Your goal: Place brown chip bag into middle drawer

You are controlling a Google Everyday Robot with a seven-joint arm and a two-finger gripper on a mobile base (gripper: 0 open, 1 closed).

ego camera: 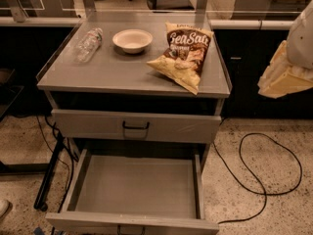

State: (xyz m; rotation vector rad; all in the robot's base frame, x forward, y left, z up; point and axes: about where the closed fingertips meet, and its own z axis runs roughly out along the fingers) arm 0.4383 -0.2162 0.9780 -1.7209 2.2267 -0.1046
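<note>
Your gripper (283, 80) hangs at the right edge, apart from the table (98, 75); you cannot tell if it is wide or narrow. The bag (183, 53) lies on the table right of the bowl (132, 39); the middle drawer (137, 185) stands open.

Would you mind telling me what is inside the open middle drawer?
The middle drawer shows only a bare grey floor; its front wall hides the nearest strip. The brown chip bag lies on the cabinet top, and the gripper hangs at the right edge.

"Sea Salt" on brown chip bag (183, 55)
</note>
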